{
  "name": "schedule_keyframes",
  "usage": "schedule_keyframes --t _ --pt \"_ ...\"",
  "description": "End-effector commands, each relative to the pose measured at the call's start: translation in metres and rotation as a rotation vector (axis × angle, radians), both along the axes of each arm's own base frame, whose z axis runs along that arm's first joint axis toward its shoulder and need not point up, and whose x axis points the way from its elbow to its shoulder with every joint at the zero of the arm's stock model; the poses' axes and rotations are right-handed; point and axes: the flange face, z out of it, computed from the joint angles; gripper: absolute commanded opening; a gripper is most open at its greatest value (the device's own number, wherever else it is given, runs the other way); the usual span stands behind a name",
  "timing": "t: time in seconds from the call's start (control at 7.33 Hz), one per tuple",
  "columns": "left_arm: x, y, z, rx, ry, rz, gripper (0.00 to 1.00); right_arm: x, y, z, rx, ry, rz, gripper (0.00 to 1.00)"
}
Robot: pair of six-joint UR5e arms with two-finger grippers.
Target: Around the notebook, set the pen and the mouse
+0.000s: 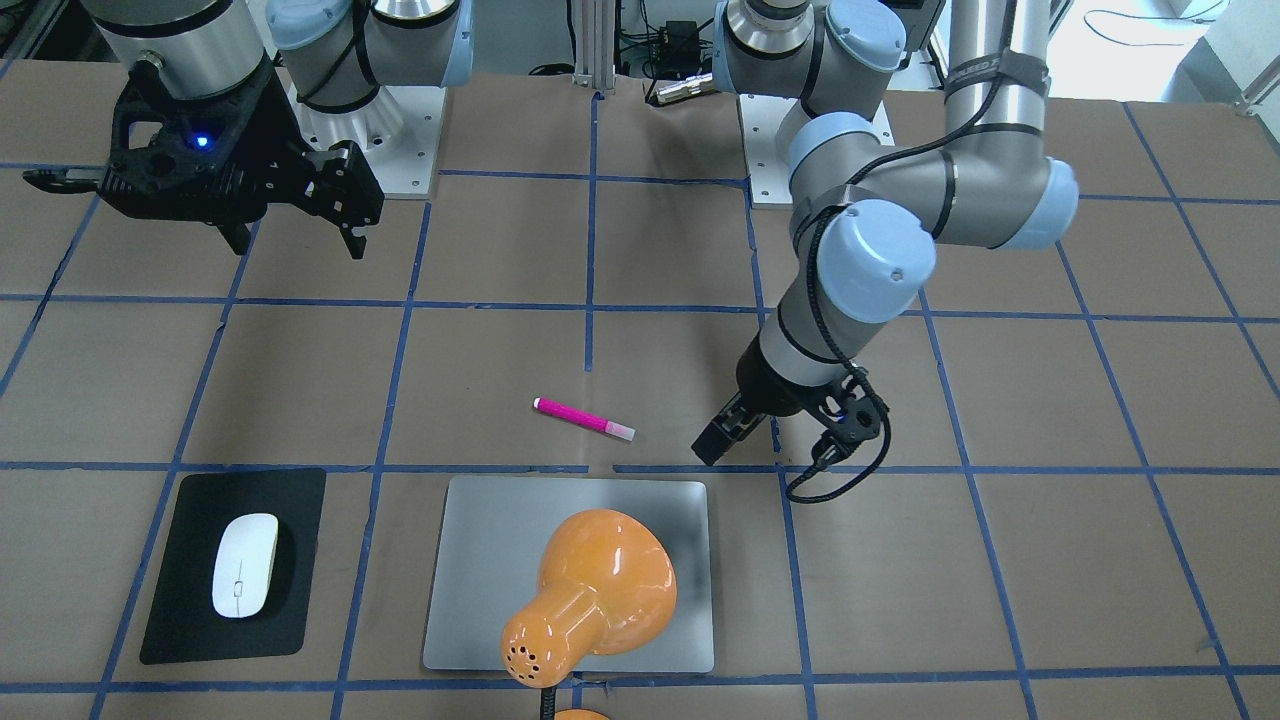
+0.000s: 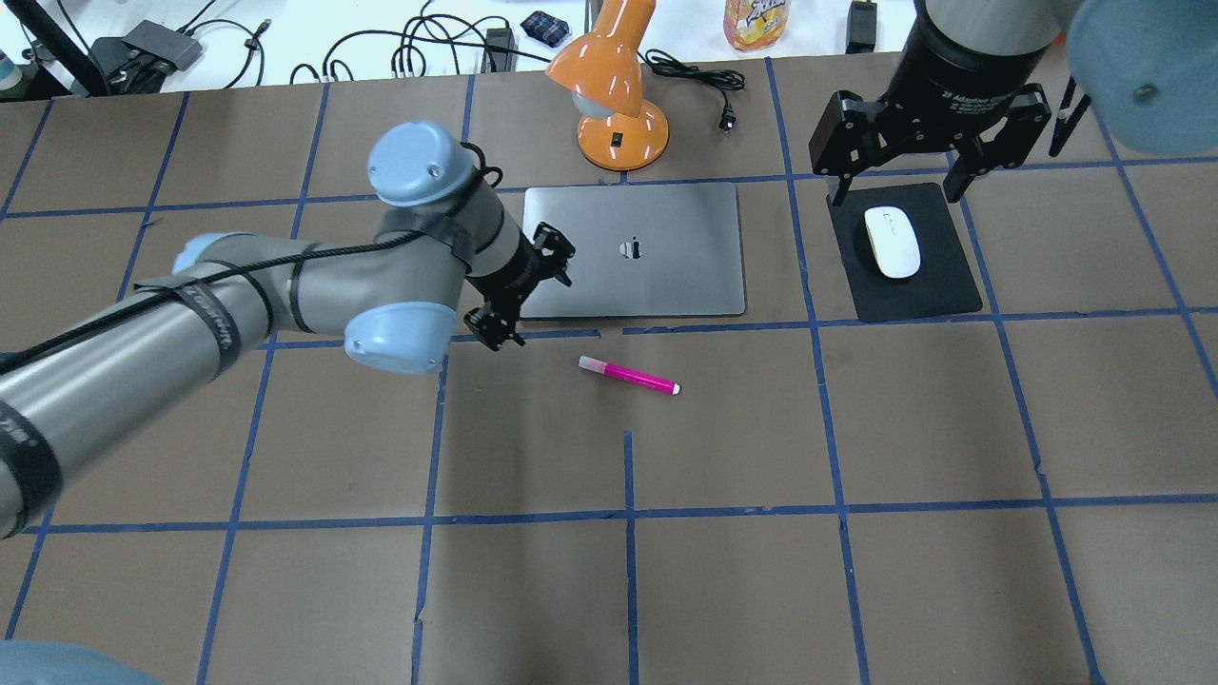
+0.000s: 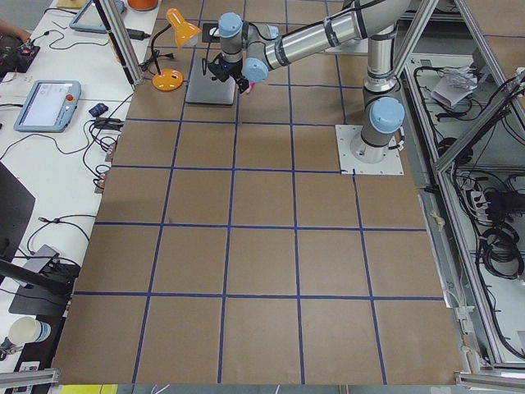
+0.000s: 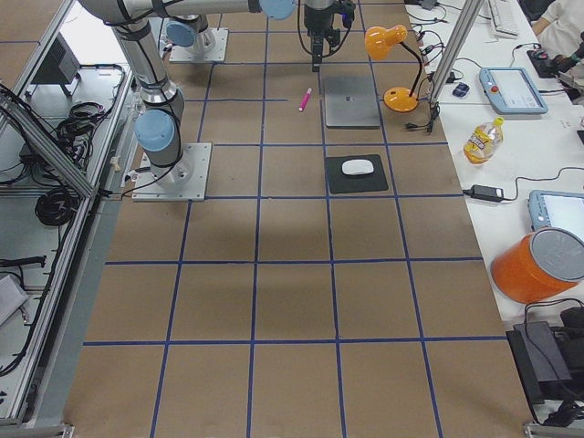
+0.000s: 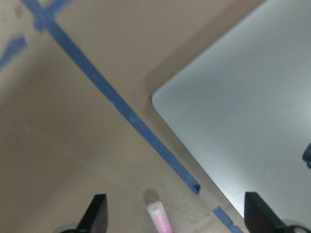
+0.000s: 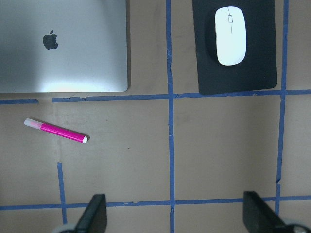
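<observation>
Jaws on the left arm stand wide open and empty in the front-facing view, low over the surface [image 1: 1000,600] near the pen [image 1: 585,418], which lies just off the notebook [image 1: 480,560]; an orange lamp [image 1: 590,590] leans over the notebook. From overhead, the right jaws hang high, spread and holding nothing, while the mouse [image 2: 892,243] rests on a black mat [image 2: 942,295] beside the notebook. Through the left wrist camera the pen's pale end shows between the fingertips [image 5: 97,213]. This looks like a reach for the pen: best to centre over the magenta barrel, turn the jaws across its length and descend fully before closing. In the right wrist view no container is in play; only the mat bears the mouse.
</observation>
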Motion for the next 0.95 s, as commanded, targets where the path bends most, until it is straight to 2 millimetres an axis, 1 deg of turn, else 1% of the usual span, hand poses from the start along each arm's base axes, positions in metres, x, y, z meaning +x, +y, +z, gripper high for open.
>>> schedule_keyframes --t 0.0,0.14,0.27,0.41,0.55,0.68,0.82 --pt "0.051 -0.012 0.059 0.036 -0.041 -0.211 1.0 0.0 0.0 0.0 0.0 0.0 0.0 1.0" --pt "0.058 -0.01 0.081 -0.001 -0.074 -0.346 1.0 0.0 0.0 0.0 0.0 0.0 0.0 1.0" --pt "0.056 -0.001 0.098 -0.026 -0.072 -0.434 1.0 0.0 0.0 0.0 0.0 0.0 0.0 1.0" --pt "0.06 0.011 0.112 -0.017 -0.072 -0.461 1.0 0.0 0.0 0.0 0.002 0.0 0.0 1.0" --pt "0.06 0.025 0.131 -0.042 -0.078 -0.528 1.0 0.0 0.0 0.0 0.002 0.0 0.0 1.0" --pt "0.06 0.046 0.146 -0.015 -0.069 -0.624 1.0 0.0 0.0 0.0 0.0 0.0 0.0 1.0" --pt "0.06 0.065 0.157 -0.012 -0.061 -0.684 1.0 0.0 -0.001 -0.001 -0.001 0.0 0.0 1.0"
